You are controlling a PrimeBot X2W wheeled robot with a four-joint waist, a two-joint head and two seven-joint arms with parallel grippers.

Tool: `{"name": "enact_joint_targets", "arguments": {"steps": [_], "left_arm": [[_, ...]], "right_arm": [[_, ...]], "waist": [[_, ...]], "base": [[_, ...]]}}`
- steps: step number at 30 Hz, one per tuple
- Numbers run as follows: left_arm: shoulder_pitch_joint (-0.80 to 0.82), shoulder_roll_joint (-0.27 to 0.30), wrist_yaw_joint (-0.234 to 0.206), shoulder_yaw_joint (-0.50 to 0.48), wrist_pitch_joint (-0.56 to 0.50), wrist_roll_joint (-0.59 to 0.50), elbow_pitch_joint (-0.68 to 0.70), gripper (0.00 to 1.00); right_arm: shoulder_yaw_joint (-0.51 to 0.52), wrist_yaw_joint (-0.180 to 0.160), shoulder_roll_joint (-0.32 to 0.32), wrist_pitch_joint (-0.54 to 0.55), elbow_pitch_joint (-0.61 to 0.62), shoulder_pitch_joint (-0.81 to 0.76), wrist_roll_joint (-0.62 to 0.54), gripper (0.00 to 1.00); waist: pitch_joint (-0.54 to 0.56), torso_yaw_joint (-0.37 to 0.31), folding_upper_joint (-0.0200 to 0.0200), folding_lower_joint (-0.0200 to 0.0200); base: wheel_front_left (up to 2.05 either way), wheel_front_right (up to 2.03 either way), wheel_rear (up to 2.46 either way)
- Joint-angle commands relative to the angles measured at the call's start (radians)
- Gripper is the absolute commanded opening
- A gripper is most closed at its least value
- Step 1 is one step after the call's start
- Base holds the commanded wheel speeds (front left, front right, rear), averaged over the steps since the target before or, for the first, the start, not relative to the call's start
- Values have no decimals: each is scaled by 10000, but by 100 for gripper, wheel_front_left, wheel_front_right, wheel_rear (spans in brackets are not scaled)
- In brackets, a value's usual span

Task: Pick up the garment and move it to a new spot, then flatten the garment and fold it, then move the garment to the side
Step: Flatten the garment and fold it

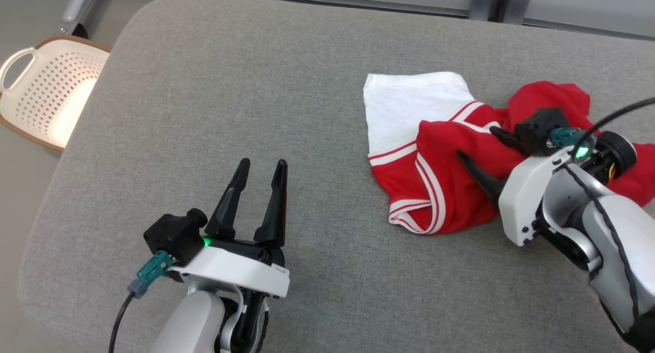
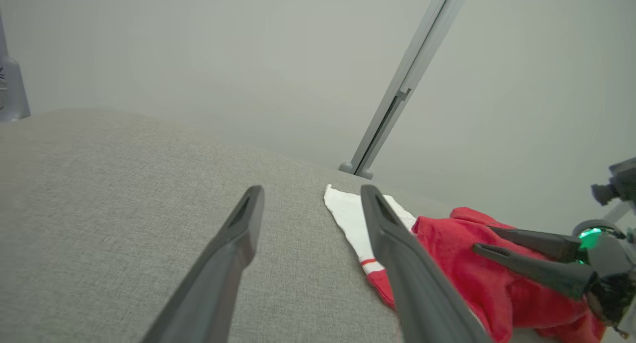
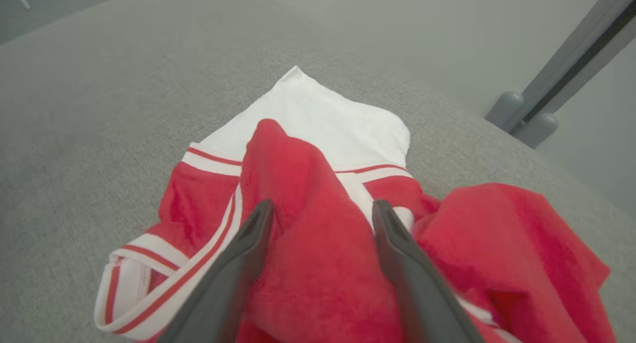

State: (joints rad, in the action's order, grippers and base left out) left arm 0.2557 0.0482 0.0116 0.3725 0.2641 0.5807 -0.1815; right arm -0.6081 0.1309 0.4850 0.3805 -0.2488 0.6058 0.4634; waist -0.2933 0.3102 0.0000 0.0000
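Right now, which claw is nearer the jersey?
Right. The right claw is at the jersey, open, straddling a raised red fold. The left claw is open over grey cushion, off to the jersey's left.

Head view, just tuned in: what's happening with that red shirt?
The right gripper is down on the crumpled red-and-white shirt, jaws open astride a raised fold of red cloth, not yet pinched. The left gripper hovers open over the bare grey cushion, apart from the shirt. The shirt isn't flattened or folded.
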Motion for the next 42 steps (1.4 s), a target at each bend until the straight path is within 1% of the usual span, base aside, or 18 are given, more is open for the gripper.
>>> {"name": "enact_joint_targets", "arguments": {"steps": [1, 2, 4, 6, 11, 15, 16, 20, 23, 26, 30, 33, 34, 35, 36, 39, 41, 42], "left_arm": [[175, 44, -70, -55, -1, 78, -9, 100], [183, 41, -114, -82, -1, 125, -11, 100], [192, 41, -117, -100, -1, 179, -28, 100], [193, 41, -135, -55, 1, 202, -36, 100], [159, 42, -148, 38, 1, 247, -72, 100], [166, 44, -126, 1, 0, 197, -89, 100], [166, 44, -126, 1, 0, 197, -89, 100], [27, 44, -121, -29, 1, 184, -119, 100], [-70, 42, -126, -36, 0, 174, -102, 100], [-225, 43, -121, -74, 0, 182, -89, 100], [-303, 40, -89, -178, 0, 106, -125, 100], [-345, 43, -86, -218, 0, 83, -150, 100], [-350, 45, -88, -226, 0, 76, -165, 100], [-352, 40, -86, -223, 0, 79, -178, 100], [-353, 45, -87, -220, 0, 83, -200, 100], [-383, 42, -82, -257, 1, 45, -250, 100], [-400, 43, -75, -318, 1, -23, -294, 100], [-390, 45, -68, -396, 0, -64, -307, 100]], "right_arm": [[-96, -3, 31, 183, -100, 141, 137, 77], [-156, -3, 48, 297, -141, 227, 250, 0], [-292, -3, 126, 442, -186, 387, 444, 0], [-229, -3, 194, 327, -264, 585, 517, 0], [465, -3, 78, -213, -745, 1115, 557, 0], [1145, -3, 56, -1006, -1210, 1918, -38, 0], [1145, -3, 56, -1006, -1210, 1918, -38, 0], [1404, -3, 11, -2063, -1450, 2701, -945, 0], [1153, -2, -234, -2658, -1207, 2914, -1394, 0], [590, -5, -563, -3041, -745, 2571, -1780, 0], [-581, -5, -1326, -3037, -208, 1523, -2317, 0], [-1372, -6, -2212, -2899, -197, 320, -2201, 0], [-1618, -5, -2498, -2848, -273, -89, -2033, 30], [-1911, -5, -2738, -2644, -424, -496, -1723, 100], [-2230, -3, -2851, -2535, -460, -694, -1630, 100], [-2753, -13, -2956, -2362, -563, -1098, -1278, 100], [-2611, -11, -2885, -2304, -554, -1189, -1043, 100], [-2052, -11, -2687, -2413, -477, -1043, -1006, 100]], "waist": [[-94, 133, 0, 0], [-113, 179, 0, 0], [-132, 246, 0, 0], [-132, 298, 0, 0], [-4, 380, 0, 0], [153, 404, 0, 0], [153, 404, 0, 0], [398, 438, 0, 0], [559, 456, 0, 0], [696, 444, 0, 0], [831, 413, 0, 0], [863, 392, 0, 0], [869, 381, 0, 0], [876, 375, 0, 0], [888, 365, 0, 0], [918, 225, 0, 0], [958, 76, 0, 0], [1011, -112, 0, 0]], "base": [[0, 0, 0], [0, 0, 0], [0, 0, 0], [0, 0, 0], [0, 0, 0], [0, 0, 0], [0, 0, 0], [0, 0, 0], [0, 0, 0], [0, 0, 0], [0, 0, 0], [0, 0, 0], [0, 0, 0], [0, 0, 0], [0, 0, 0], [0, 0, 0], [0, 0, 0], [0, 0, 0]]}}
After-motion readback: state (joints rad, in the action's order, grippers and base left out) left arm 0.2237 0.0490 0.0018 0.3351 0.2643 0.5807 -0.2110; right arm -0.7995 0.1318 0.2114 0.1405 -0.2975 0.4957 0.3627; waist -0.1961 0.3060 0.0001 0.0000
